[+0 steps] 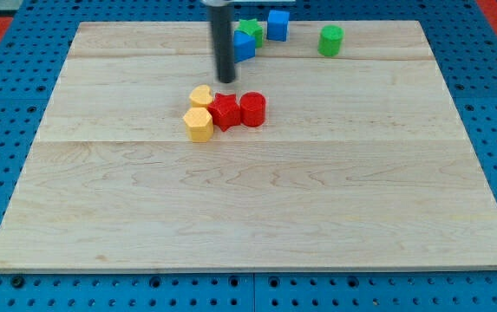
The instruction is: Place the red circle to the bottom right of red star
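The red circle (253, 109) stands just right of the red star (225, 112), touching it, near the board's middle top. My tip (225, 80) is a dark rod end just above the red star and red circle, a little apart from them. A yellow heart (201, 95) and a yellow hexagon (199, 124) sit against the star's left side.
At the view's top stand a blue block (244, 46) partly behind the rod, a green star (251, 30), a blue cube (277, 25) and a green cylinder (330, 40). The wooden board (257, 208) lies on a blue perforated table.
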### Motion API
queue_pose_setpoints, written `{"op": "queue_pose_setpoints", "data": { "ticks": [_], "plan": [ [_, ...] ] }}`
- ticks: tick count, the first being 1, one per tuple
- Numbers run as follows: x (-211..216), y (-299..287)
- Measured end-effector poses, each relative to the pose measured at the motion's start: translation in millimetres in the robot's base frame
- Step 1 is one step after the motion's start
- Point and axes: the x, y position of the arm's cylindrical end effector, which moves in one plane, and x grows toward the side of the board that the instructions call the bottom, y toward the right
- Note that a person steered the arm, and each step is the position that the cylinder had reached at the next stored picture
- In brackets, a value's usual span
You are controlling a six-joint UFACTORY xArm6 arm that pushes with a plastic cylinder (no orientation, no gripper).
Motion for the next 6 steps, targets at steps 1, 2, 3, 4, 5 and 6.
{"op": "queue_pose_setpoints", "data": {
  "ticks": [1,2,3,4,5,6],
  "plan": [
    [19.9,30.8],
    [50.5,30.6],
    [67.1,8.7],
    [93.2,-13.7],
    [91.8,-16.0],
    [113.3,11.9]
  ]
}}
